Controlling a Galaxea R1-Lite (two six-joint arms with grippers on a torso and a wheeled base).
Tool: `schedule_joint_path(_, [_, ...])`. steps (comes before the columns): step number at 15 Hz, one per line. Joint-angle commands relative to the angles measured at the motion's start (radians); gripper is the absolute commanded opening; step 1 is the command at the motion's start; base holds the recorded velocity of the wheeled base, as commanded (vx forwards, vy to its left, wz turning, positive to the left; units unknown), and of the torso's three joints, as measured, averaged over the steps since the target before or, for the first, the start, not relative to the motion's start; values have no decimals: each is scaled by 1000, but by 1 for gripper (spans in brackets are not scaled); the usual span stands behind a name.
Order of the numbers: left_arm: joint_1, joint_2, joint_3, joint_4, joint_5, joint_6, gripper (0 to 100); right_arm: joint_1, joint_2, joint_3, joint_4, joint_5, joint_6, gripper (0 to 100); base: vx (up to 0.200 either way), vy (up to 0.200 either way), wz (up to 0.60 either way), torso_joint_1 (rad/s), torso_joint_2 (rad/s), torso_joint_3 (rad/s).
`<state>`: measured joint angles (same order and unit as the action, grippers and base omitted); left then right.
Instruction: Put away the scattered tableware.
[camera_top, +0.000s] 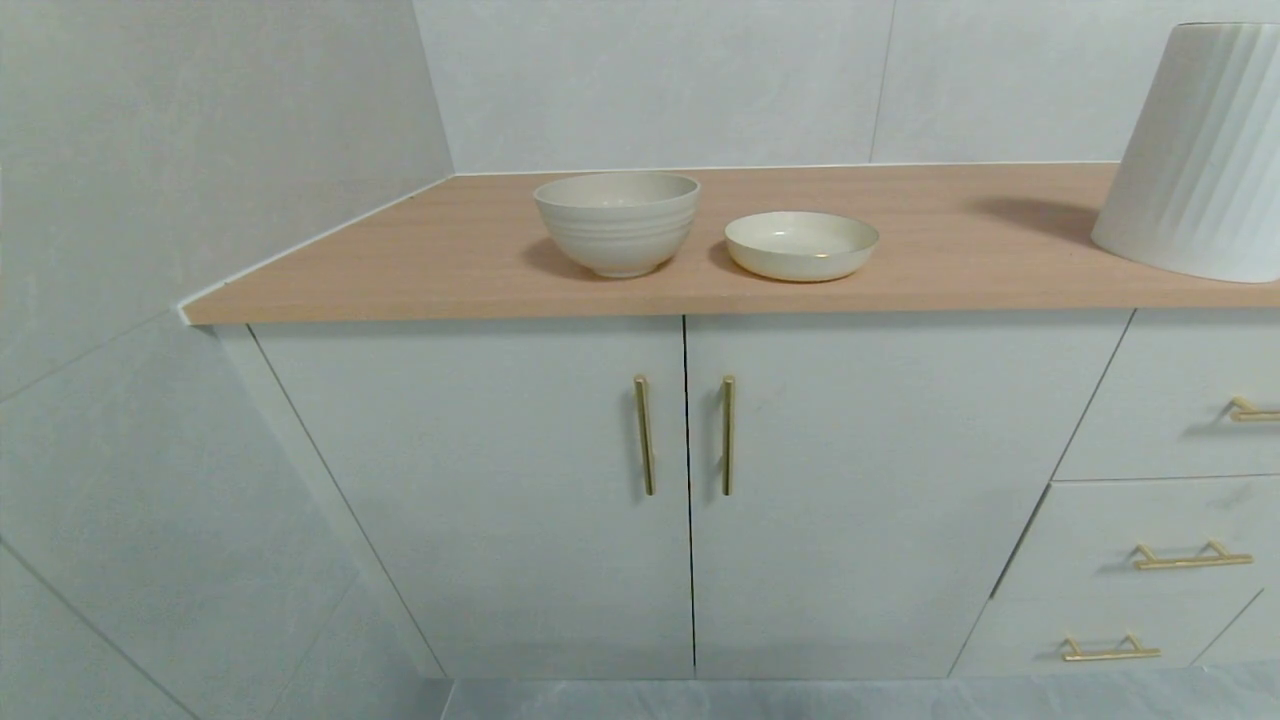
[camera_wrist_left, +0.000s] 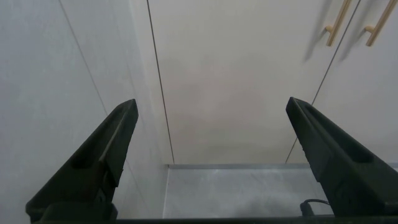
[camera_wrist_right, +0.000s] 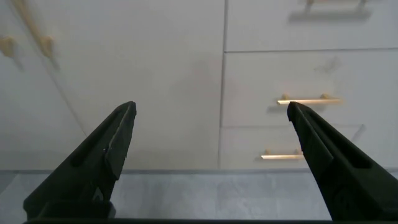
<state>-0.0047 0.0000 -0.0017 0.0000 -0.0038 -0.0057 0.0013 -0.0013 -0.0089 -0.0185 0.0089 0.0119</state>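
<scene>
Deep bowl (camera_top: 616, 222) and shallow dish (camera_top: 801, 245) are set upright on the countertop (camera_top: 400, 270), side by side but apart, between front and back edges, dish nearer the front edge; both are round, so no long axis is given. Left gripper (camera_wrist_left: 210, 104) and right gripper (camera_wrist_right: 210, 107) are held wide apart and empty, low before the cabinet doors (camera_top: 480, 480) and drawers (camera_top: 1150, 520), so the tableware is judged to lie above both. Bowl is judged nearer the left arm, dish the right.

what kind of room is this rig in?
Probably a kitchen: wood countertop holding a deep bowl and a shallow dish, white cabinet doors and drawers with gold handles beneath.
</scene>
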Motion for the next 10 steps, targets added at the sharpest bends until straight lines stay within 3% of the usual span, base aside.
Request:
schedule_joint_path(1, [0, 0, 0, 0, -1, 0, 100, 2, 12, -74, -12, 79, 10, 100, 0, 0, 0, 0, 0, 0])
schedule_joint_path(4, [0, 0, 0, 0, -1, 0, 100, 6, 210, -144, 78, 244, 10, 100, 0, 0, 0, 0, 0, 0])
schedule_joint_path(7, [0, 0, 0, 2, -1, 0, 100, 16, 461, -203, 75, 266, 10, 100, 0, 0, 0, 0, 0, 0])
schedule_joint_path(8, [0, 0, 0, 0, -1, 0, 100, 46, 517, -204, 57, 276, -9, 100, 0, 0, 0, 0, 0, 0])
schedule_joint_path(10, [0, 0, 0, 0, -1, 0, 100, 190, 649, -210, -49, 276, -18, 100, 0, 0, 0, 0, 0, 0])
